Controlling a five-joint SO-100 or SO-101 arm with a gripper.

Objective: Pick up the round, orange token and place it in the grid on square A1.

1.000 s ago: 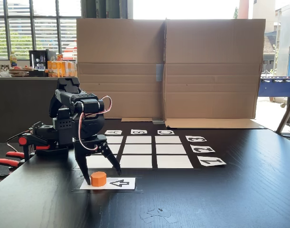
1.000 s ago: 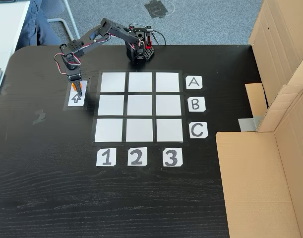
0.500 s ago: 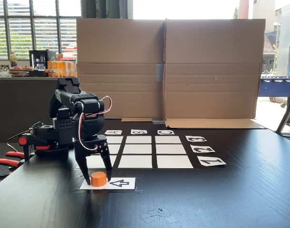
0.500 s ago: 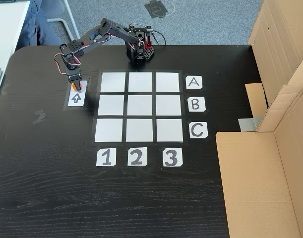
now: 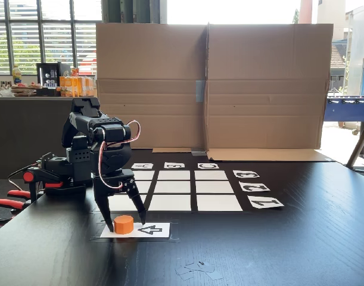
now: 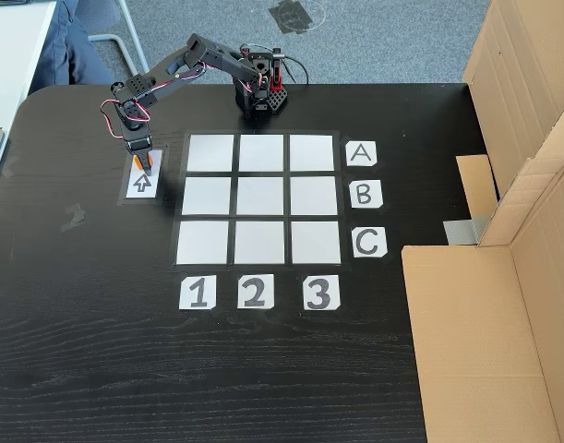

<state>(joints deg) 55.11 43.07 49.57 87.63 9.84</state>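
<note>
the orange token (image 5: 124,224) sits on the end of the white arrow card (image 5: 147,229), just outside the grid (image 6: 259,200). the gripper (image 5: 123,220) hangs right over it, jaws a little apart, one finger on each side, not squeezing yet. that way it can close and grab. square a1 (image 6: 211,153) waits close by.
</note>
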